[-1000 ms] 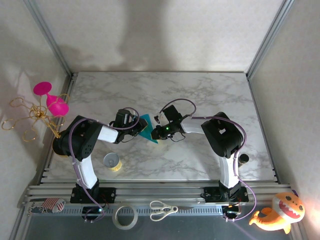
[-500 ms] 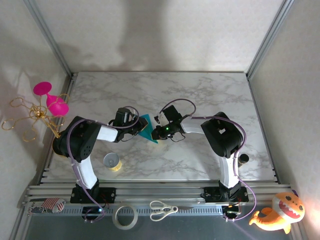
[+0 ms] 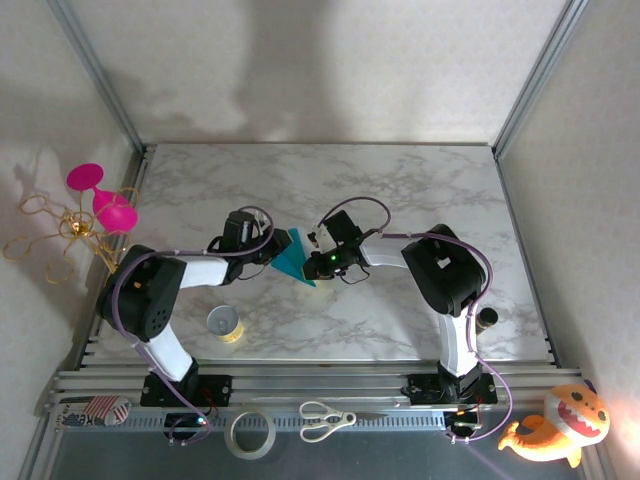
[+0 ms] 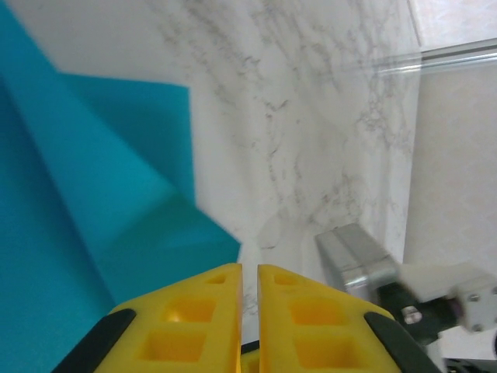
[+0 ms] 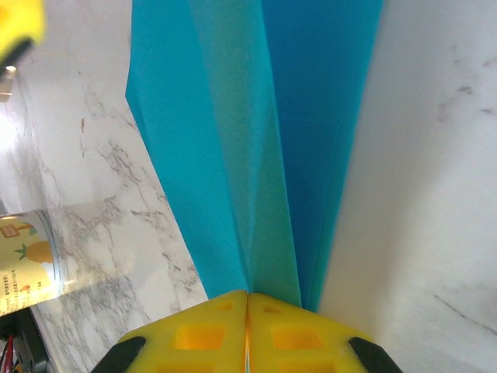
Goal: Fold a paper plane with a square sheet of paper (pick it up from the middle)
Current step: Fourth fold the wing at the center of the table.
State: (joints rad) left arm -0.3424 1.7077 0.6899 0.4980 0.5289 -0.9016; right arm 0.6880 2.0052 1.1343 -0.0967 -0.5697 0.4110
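one marble table (image 3: 420, 190) bears one teal paper plane (image 3: 292, 259) at its middle. two grippers meet there from either side, i judge to steady it for creasing. the right gripper (image 5: 247, 295) has its fingers clamped on the plane's narrow end. the left gripper (image 4: 248, 270) has its fingers together at the plane's edge; whether it grips the paper i cannot tell.

paper plane (image 5: 256, 140): plain teal-blue, darker along the folds
desk (image 3: 400, 190): white marble with grey veining
left gripper (image 4: 248, 272): yellow fingers, black edging
right gripper (image 5: 247, 299): same yellow and black
plastic glasses (image 3: 115, 212): bright pink
plush fish (image 3: 558, 420): orange
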